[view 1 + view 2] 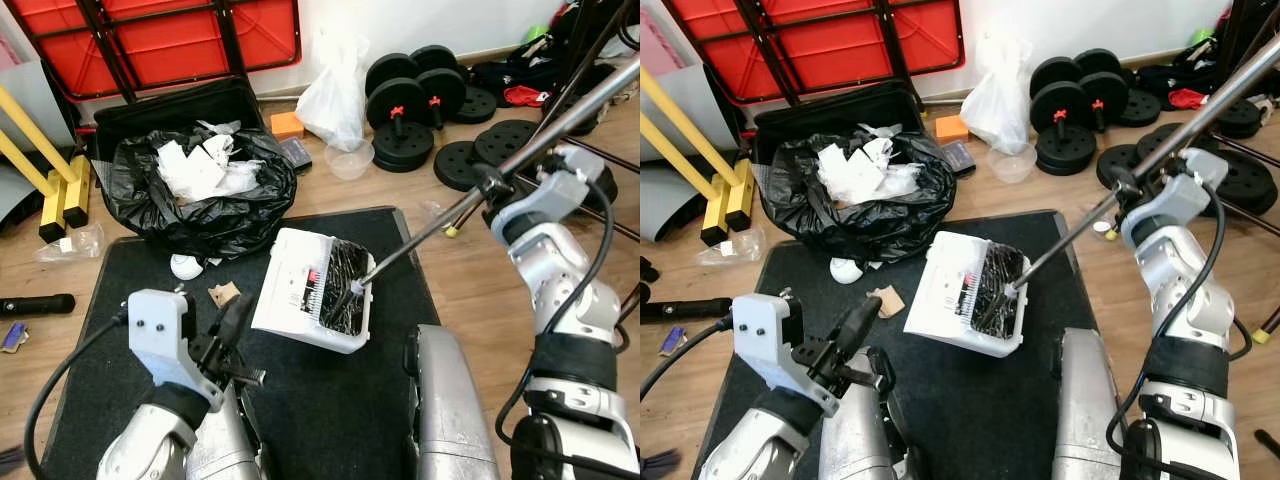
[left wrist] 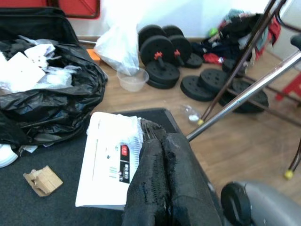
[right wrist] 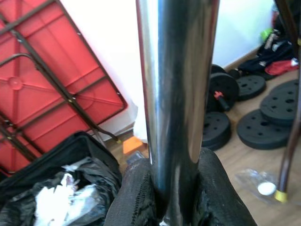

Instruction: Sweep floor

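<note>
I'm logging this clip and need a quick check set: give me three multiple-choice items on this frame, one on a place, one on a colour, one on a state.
1. Where does the white dustpan lie?
A. on the black mat
B. inside the black rubbish bag
C. on the weight plates

2. What colour is the folded table leaning on the wall?
A. blue
B. red
C. green

3. What is the right hand doing?
A. hanging open
B. gripping the dustpan
C. shut on the metal broom pole

Key: 1 A, the dustpan rests on the mat, in front of the bag. 2 B, its underside is red. 3 C, the right wrist view shows the fingers clamped around the pole.
</note>
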Robot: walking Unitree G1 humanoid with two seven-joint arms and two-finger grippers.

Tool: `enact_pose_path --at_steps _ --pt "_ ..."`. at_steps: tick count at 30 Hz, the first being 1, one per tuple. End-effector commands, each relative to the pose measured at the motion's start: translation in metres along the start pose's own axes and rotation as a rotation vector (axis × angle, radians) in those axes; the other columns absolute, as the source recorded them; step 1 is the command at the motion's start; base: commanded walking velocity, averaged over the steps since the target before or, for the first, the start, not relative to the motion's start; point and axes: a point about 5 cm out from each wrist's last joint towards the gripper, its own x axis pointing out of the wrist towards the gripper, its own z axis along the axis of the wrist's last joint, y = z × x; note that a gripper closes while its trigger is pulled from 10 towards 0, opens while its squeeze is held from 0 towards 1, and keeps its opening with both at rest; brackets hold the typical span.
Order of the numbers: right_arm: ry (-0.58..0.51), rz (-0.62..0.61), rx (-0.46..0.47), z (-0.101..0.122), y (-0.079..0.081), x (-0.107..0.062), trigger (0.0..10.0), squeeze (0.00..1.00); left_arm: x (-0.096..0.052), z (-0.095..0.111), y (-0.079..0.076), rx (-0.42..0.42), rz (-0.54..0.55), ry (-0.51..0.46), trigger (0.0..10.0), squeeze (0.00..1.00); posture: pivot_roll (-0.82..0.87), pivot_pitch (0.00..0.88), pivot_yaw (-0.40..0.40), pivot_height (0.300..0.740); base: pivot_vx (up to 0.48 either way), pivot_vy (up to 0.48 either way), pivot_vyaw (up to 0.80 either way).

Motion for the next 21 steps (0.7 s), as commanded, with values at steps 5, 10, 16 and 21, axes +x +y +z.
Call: enact_pose_path --at_steps 5,10,16,21 --pt "-0.07 0.065 0.007 0.013 0.012 0.001 10.0 0.0 0.004 -0.001 0.011 -0.035 0.05 -0.004 10.0 0.0 -0.07 0.036 0.001 0.507 0.0 0.0 0.0" --pt "-0.089 0.066 -0.009 0.016 0.012 0.0 10.0 0.0 0.011 -0.001 0.021 -0.035 0.106 -0.004 10.0 0.0 -0.08 0.005 0.014 0.522 0.0 0.0 0.0" --pt "-0.104 0.065 -0.015 0.018 0.013 0.003 10.0 0.0 0.016 -0.002 0.025 -0.049 0.124 -0.001 10.0 0.0 -0.08 0.001 0.012 0.542 0.0 0.0 0.0" --pt "-0.107 0.069 -0.018 0.019 0.015 0.004 10.0 0.0 0.018 -0.004 0.026 -0.027 0.132 0.013 10.0 0.0 -0.08 0.0 0.007 0.557 -0.48 0.0 0.0"
